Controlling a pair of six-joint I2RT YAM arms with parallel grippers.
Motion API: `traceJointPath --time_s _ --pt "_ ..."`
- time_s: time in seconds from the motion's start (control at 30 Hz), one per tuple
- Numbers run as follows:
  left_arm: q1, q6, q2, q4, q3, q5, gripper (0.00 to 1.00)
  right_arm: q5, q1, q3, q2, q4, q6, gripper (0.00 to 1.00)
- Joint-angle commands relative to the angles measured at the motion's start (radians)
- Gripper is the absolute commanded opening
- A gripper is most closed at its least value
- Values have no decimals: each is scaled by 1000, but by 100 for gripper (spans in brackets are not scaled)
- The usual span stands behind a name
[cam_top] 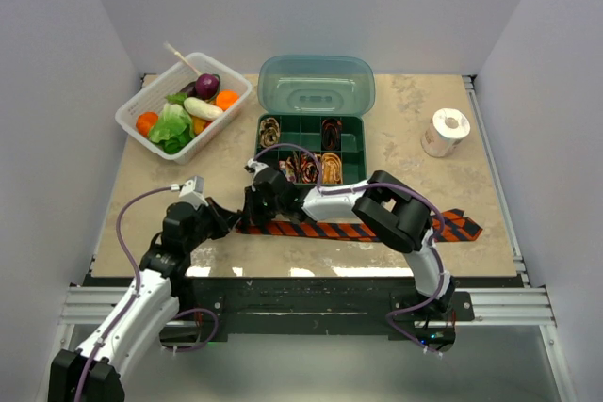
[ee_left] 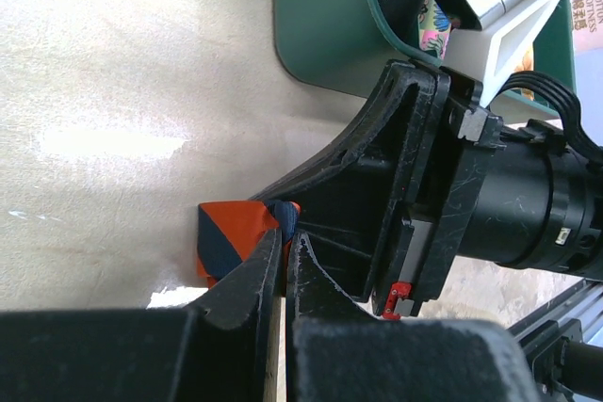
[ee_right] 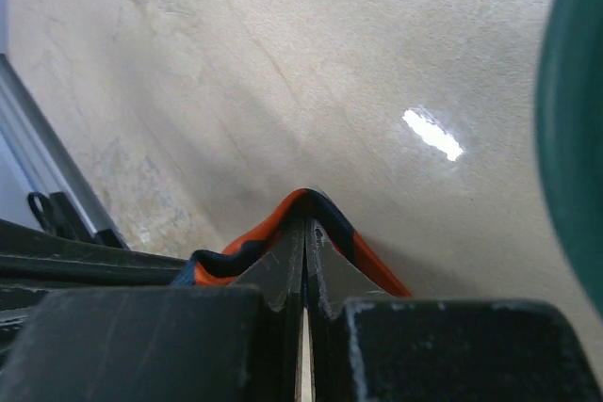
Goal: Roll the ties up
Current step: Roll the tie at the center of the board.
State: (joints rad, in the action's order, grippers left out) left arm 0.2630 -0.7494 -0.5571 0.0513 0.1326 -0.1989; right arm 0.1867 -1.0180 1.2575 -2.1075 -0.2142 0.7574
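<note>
Orange-striped tie sits pinched in left gripper and right gripper. Opposed pulling could slip it free

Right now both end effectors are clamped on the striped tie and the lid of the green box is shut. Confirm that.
Not quite. The lid of the green box is open and tilted back behind it, as the top external view shows. The rest is right: the left end effector and the right end effector are both clamped on the striped tie.
</note>
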Motion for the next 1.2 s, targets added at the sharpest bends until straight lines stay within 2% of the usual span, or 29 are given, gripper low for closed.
traceJointPath --time_s 0.0,0.13,0.4,0.73,1.17 --pt "8 -13 36 21 35 55 0 -72 2 77 61 199 -82 0" --pt "8 8 54 79 70 88 0 -98 1 112 84 266 -112 1" --pt "24 10 14 39 62 78 0 -141 4 111 147 334 -148 1" --pt "62 1 -52 -36 48 78 0 -185 4 36 222 366 -185 1" --pt "99 -27 -190 -188 4 69 2 -182 4 20 192 368 -197 1"
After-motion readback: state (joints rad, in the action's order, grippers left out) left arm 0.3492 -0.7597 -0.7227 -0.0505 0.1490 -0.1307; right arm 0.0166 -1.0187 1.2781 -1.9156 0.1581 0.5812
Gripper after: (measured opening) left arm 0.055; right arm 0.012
